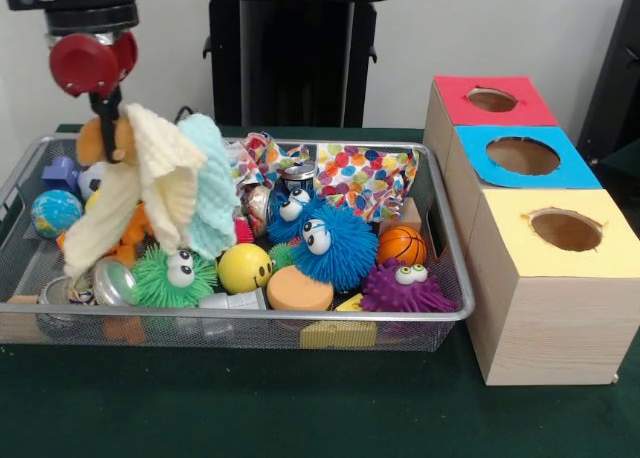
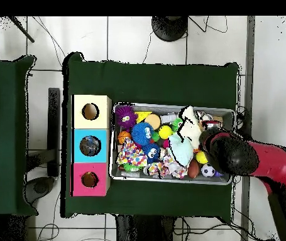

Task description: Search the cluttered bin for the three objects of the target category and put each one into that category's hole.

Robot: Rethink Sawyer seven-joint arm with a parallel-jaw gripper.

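Observation:
My gripper [image 1: 106,128] hangs over the left end of the wire mesh bin [image 1: 452,278], shut on the top of a cream ribbed cloth [image 1: 140,193]. The cloth is lifted and drapes down over the toys. A pale teal cloth [image 1: 212,193] hangs against its right side; whether it is also held I cannot tell. In the overhead view the arm covers the gripper, and the cream cloth [image 2: 190,124] and teal cloth [image 2: 181,150] lie toward the bin's [image 2: 170,105] right half. Three hole boxes stand beside the bin: red [image 1: 495,100], blue [image 1: 522,156], yellow [image 1: 565,230].
The bin holds several toys: a blue fuzzy ball [image 1: 330,243], a green one [image 1: 175,273], a purple one [image 1: 405,286], a yellow smiley ball [image 1: 244,266], a small basketball [image 1: 401,245], a globe ball [image 1: 55,213], spotted fabric [image 1: 365,176] and an orange toy [image 1: 95,138] behind the cream cloth.

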